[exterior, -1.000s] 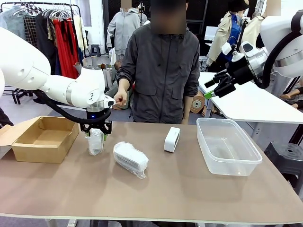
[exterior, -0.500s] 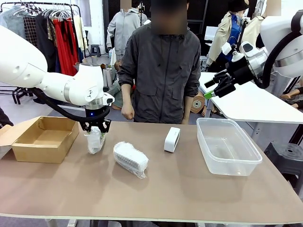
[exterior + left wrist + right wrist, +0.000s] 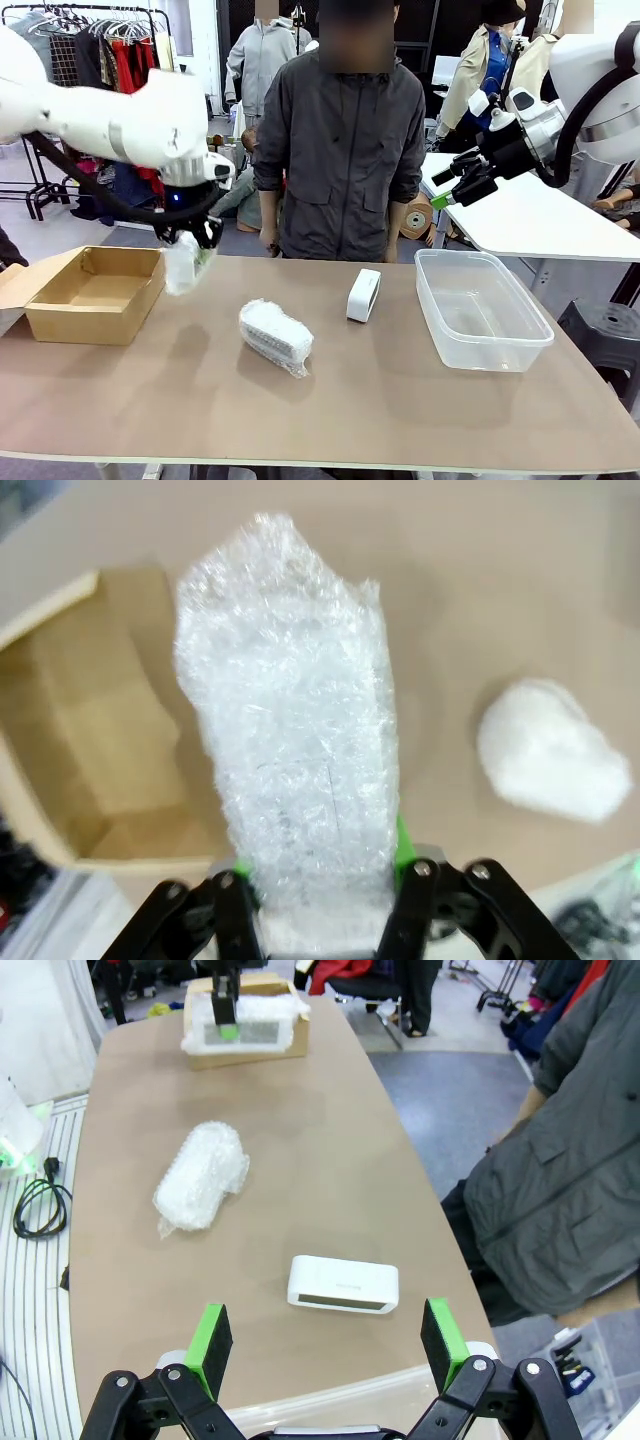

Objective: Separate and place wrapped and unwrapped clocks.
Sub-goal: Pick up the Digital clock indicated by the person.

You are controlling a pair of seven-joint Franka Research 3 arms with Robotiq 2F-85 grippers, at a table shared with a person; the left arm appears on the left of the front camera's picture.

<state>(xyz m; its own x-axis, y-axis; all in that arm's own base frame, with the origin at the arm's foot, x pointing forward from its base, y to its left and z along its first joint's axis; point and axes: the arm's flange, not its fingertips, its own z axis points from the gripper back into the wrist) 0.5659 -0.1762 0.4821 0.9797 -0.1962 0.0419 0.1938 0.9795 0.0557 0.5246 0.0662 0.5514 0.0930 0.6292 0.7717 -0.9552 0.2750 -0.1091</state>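
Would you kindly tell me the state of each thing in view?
Left gripper: shut on wrapped clock, airborne.
Right gripper: open, empty.
Second wrapped clock: lying on table.
Bare clock: standing on edge.
Cardboard box: open, empty.
Plastic tub: lidless, empty.

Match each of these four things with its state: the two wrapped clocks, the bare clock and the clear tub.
Things:
A. wrapped clock by the cardboard box
B. wrapped clock mid-table
C. bare clock
D. clear tub

States:
1. empty
2. lying on its side
3. standing on its edge
4. held aloft by the left gripper

Pairs: A-4, B-2, C-3, D-1.
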